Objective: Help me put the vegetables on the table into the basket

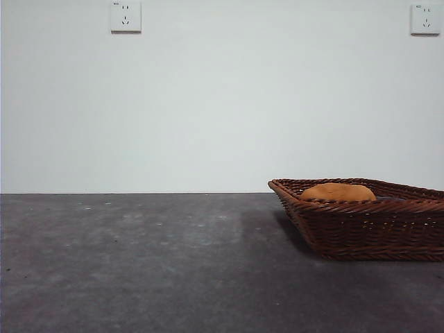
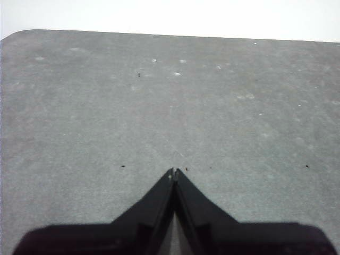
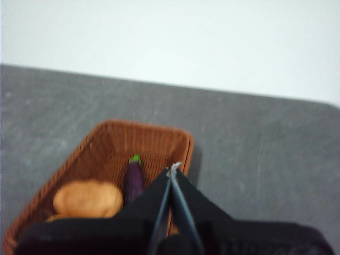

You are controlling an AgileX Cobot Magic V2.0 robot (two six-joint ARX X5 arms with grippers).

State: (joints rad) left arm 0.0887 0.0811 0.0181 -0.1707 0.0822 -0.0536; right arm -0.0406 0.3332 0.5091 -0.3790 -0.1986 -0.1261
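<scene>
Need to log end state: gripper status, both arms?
Left gripper: closed, empty, above bare table.
Right gripper: closed, empty, over the basket rim, beside the eggplant.

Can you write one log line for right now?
potato, eggplant: in basket | left gripper: shut, over table | right gripper: shut, above basket

Worktop (image 1: pixel 139 263): bare left of the basket (image 1: pixel 368 232); you can pass freely.
Basket: potato (image 1: pixel 338 193) and eggplant (image 3: pixel 133 178) take up its floor.
</scene>
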